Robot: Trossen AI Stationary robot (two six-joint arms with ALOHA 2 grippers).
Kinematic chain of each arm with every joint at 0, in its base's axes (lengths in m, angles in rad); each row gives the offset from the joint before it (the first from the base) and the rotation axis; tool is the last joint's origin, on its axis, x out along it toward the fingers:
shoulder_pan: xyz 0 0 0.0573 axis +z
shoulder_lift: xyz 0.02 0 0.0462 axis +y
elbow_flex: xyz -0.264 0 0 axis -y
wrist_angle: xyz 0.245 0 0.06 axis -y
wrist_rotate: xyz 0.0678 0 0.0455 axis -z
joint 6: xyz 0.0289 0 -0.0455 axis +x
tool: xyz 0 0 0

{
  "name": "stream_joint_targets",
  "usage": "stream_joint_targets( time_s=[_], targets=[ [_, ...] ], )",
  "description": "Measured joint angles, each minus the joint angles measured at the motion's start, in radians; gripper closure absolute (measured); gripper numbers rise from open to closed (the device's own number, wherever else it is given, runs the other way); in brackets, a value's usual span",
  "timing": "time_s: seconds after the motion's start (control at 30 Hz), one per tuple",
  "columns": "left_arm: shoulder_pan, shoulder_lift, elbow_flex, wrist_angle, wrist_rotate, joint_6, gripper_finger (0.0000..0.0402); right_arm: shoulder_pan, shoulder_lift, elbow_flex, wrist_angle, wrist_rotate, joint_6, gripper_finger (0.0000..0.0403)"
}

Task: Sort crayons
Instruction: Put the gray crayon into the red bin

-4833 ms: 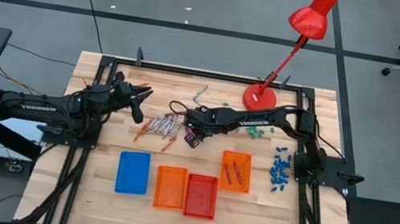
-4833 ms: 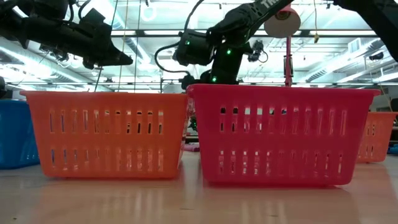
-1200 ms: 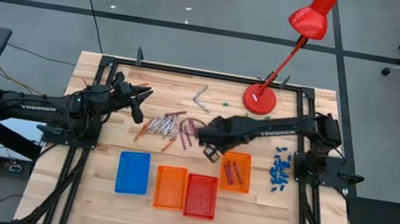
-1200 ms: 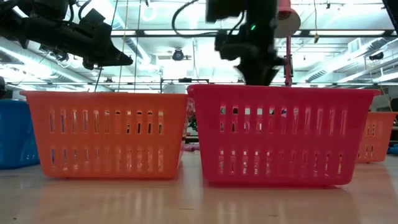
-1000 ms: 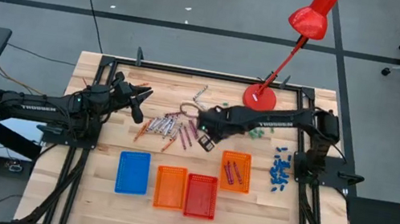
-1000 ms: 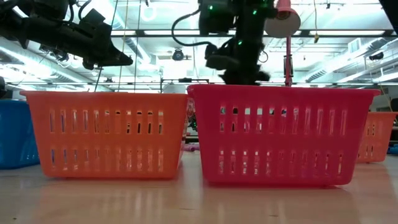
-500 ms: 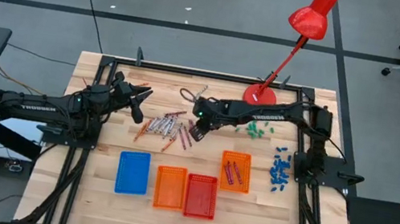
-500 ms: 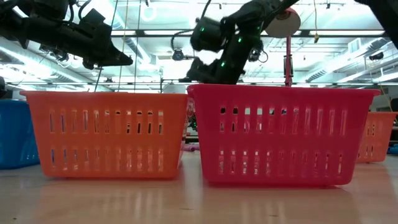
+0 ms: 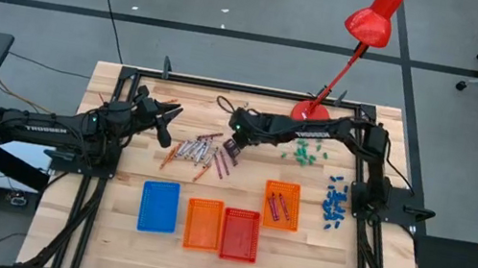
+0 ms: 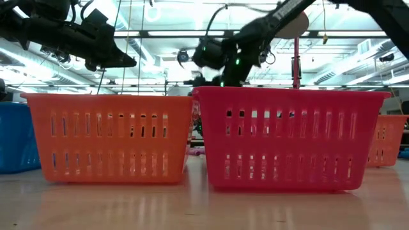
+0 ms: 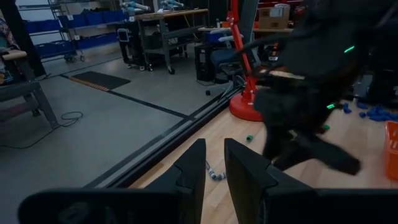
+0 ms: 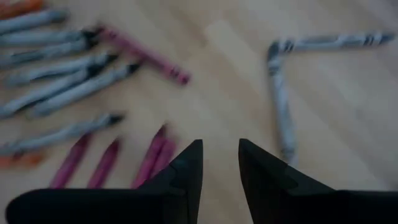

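From above, my right gripper [image 9: 231, 145] hangs over the crayons [image 9: 200, 153] scattered mid-counter [image 9: 132, 165], while my left gripper [image 9: 165, 126] waits beside their other edge. From counter height, the orange basket [image 10: 108, 137] and red basket [image 10: 291, 137] hide most of the pile. My left wrist camera shows narrowly parted, empty fingers [image 11: 186, 177]. My right wrist camera shows released, empty fingers [image 12: 186, 168] above magenta crayons [image 12: 152, 155]; I should straddle just one, aligned across its length, before clenching. Motion blurs the neighbouring grey ones [image 12: 62, 81].
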State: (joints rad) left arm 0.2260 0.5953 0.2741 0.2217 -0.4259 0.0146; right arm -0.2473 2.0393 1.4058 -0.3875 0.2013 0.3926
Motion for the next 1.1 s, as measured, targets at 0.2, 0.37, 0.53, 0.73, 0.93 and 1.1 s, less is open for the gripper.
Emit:
stream_joint_targets(
  time_s=[0.2, 0.37, 0.53, 0.73, 0.93, 1.1],
  targets=[
    [0.0, 0.0, 0.0, -0.001, 0.0, 0.0, 0.0331, -0.061, 0.036, 0.023, 0.036, 0.005, -0.031, 0.0296],
    [0.002, 0.0, 0.0, 0.001, 0.0, 0.013, 0.0331, -0.089, 0.037, 0.034, 0.031, 0.01, -0.067, 0.0296],
    [0.008, 0.0, 0.0, 0.018, 0.0, 0.022, 0.0331, -0.118, 0.048, 0.034, 0.042, -0.028, -0.075, 0.0296],
    [0.008, 0.0, 0.0, 0.021, 0.0, 0.023, 0.0331, -0.12, 0.09, 0.033, 0.043, -0.053, -0.075, 0.0295],
    [0.007, 0.0, 0.0, 0.021, 0.0, 0.024, 0.0331, -0.112, 0.089, 0.034, 0.026, -0.086, -0.061, 0.0296],
    [0.007, 0.0, 0.0, 0.021, 0.0, 0.026, 0.0331, -0.116, 0.088, 0.067, -0.087, -0.107, -0.055, 0.0303]
  ],
)
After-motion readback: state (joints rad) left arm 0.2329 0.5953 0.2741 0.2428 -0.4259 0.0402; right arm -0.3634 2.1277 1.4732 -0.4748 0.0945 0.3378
